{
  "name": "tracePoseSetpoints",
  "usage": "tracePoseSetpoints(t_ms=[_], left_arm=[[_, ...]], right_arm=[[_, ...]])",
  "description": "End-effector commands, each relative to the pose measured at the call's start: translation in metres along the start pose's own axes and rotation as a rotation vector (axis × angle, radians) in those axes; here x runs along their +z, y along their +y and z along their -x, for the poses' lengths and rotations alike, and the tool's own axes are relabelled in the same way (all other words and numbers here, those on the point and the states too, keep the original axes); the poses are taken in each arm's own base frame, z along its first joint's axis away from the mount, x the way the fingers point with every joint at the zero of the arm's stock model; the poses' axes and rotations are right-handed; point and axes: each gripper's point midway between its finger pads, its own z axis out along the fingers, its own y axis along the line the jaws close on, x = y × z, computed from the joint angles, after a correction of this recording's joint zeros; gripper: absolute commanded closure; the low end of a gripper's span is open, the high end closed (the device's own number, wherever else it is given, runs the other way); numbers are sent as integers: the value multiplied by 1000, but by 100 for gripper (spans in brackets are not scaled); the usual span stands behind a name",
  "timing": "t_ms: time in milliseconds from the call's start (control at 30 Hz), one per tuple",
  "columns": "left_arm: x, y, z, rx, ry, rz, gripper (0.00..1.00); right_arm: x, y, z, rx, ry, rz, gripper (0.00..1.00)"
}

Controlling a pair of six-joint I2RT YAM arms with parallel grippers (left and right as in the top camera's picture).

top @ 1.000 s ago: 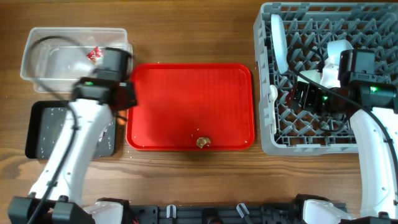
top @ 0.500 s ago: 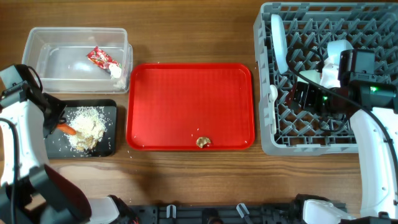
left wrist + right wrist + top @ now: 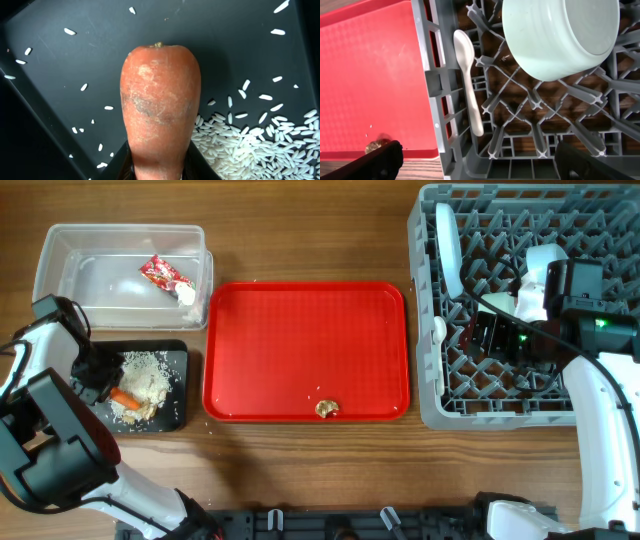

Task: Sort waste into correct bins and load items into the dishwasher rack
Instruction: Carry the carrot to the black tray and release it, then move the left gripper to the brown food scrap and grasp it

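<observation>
The sorting looks nearly finished. The wrapper and the tissue lie in the tub. The scraps are heaped in the black tray, with loose grains scattered around them. The carrot is over that tray, beside the heap. The left claw has its fingers pressed against both sides of the carrot's near end, so it appears to be gripping it. Letting go there would put the carrot where it belongs.

One small brown scrap sits on the red tray, near its front edge. It seems to be the last waste left to move.

On the other side, the rack already holds dishes. The plate stands on edge along the left side. The spoon lies just inside the left wall, and a bowl rests tilted on the pegs. The right arm covers much of the rack from above, so the second bowl and the cup cannot be confirmed. No dishes are visible on the table or the red tray, which suggests loading is done or close to it.

The right claw hangs over the rack, spread wide and holding nothing.
</observation>
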Motion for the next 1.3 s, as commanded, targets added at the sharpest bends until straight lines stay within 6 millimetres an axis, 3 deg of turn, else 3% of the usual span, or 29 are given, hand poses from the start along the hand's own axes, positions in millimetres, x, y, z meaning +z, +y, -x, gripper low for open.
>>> tracePoseSetpoints(t_ms=[0,67,100,233,333,400,500,567,667,767,800,867,1033,1133,1267], left_arm=[[4,2,0,-21,9,8,71],[4,3,-1,-20,13,11,47],[3,3,-2,-20,15,10,41],[-16,4,2,-24,-6,-7,34],[-49,1,9,-27,-65,-52,33],[-77,-8,8,-14,-120,-123,32],[-117,-40,-13,97,-162,-275,30],[-136,-63,-35,218,-183,-340,29],[-153,-105,-87,468,-156,-440,28],[-160,-139,-157,770,-97,-505,20],[-159,-146,-183,851,-78,-504,12],[-154,-152,-229,987,-47,-496,9],[-133,-148,-315,1242,20,-446,8],[-113,-149,-351,1342,44,-419,6],[-85,-148,-379,1424,82,-355,4]], right_arm=[[-4,-2,3,-10,-17,-13,1],[-4,-2,3,-10,-17,-13,1],[-5,-2,3,-10,-17,-13,1],[-5,-2,3,-10,-16,-13,1],[-4,-2,3,-11,-18,-13,1],[-4,-2,3,-10,-18,-13,1],[-4,-2,3,-10,-18,-13,1],[-4,-2,3,-10,-18,-13,1],[-4,-2,3,-10,-16,-13,1],[-4,-2,3,-10,-16,-13,1],[-4,-2,3,-10,-17,-13,1],[-4,-2,3,-10,-17,-13,1],[-4,-2,3,-9,-16,-13,1],[-4,-2,3,-9,-16,-13,1],[-4,-2,2,-9,-13,-13,1]])
